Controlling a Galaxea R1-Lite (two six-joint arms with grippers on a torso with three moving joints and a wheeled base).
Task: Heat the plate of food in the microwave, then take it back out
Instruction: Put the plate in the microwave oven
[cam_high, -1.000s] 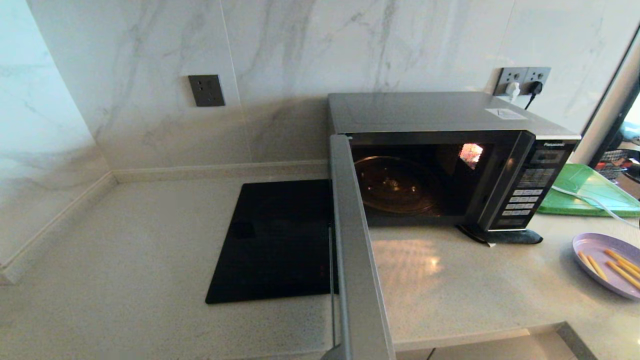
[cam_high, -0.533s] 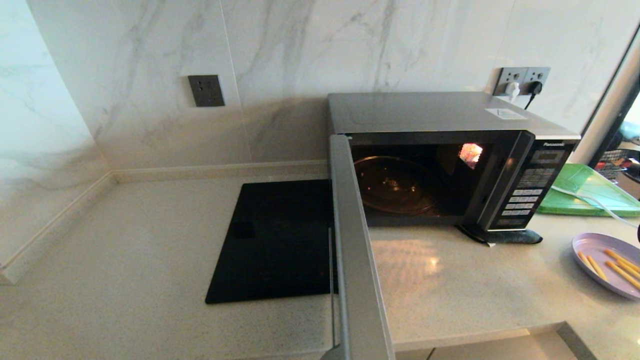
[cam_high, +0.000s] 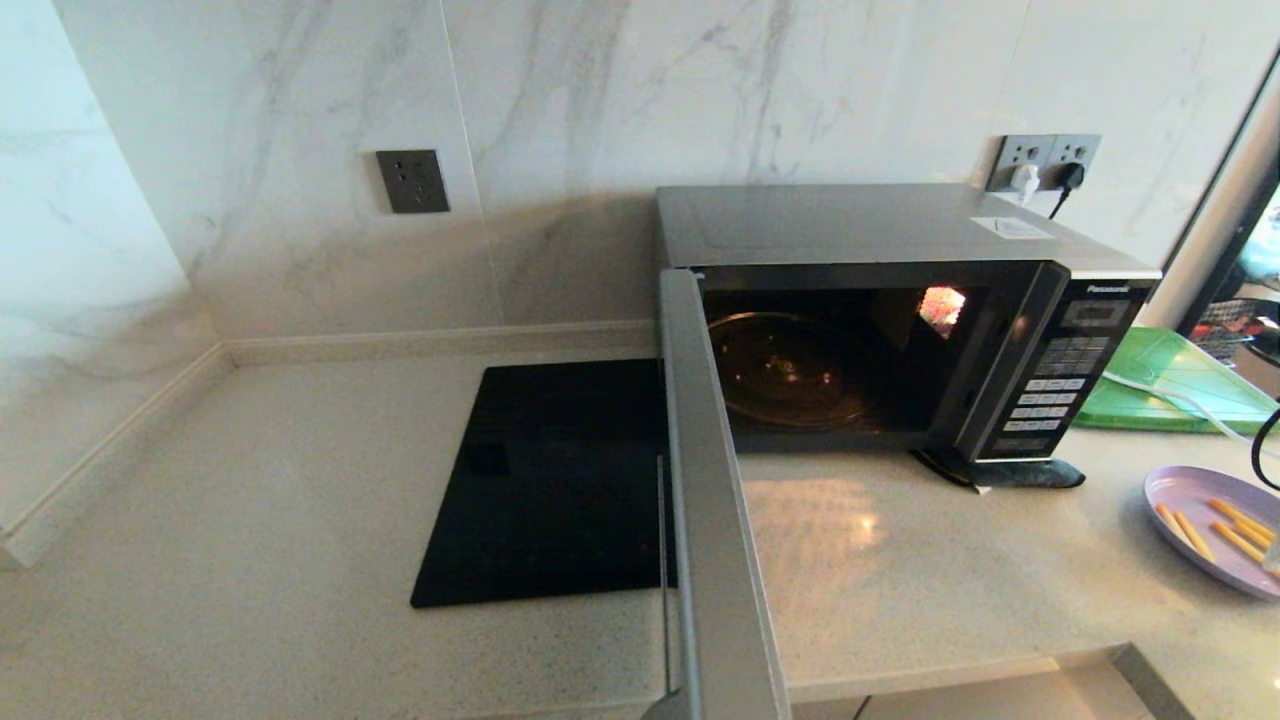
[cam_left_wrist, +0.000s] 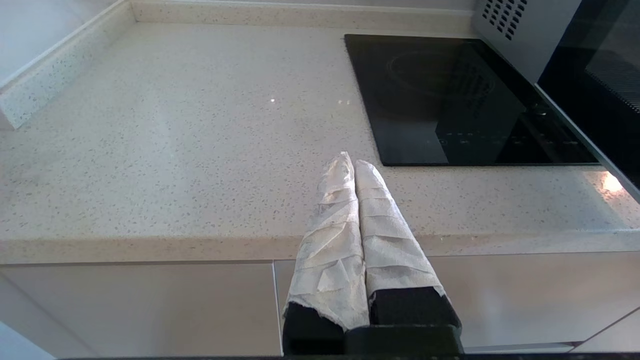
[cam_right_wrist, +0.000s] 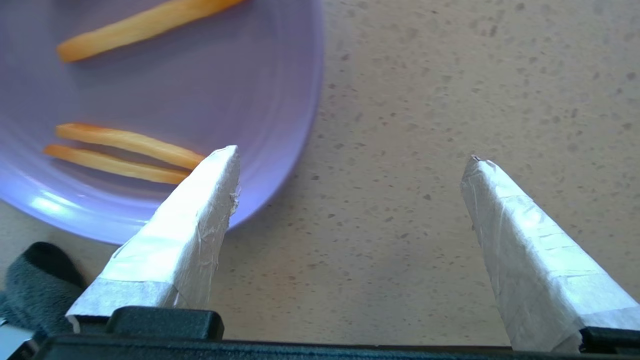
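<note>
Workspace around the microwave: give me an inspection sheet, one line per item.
Surface: pale speckled countertop, marble-look wall behind.
Job's things: microwave stands with its door swung open, glass turntable bare, interior lit. Plate of food sits on the counter to the microwave's right, orange sticks on it.
Clutter: black cooktop left of the microwave; green board behind the plate.
Grippers: right gripper open, one finger above the plate's rim, the other over bare counter. Left gripper shut, parked off the counter's front edge.
Cables: two plugs in the wall socket; white cord across the green board.
Surroundings: grey wall socket.
</note>
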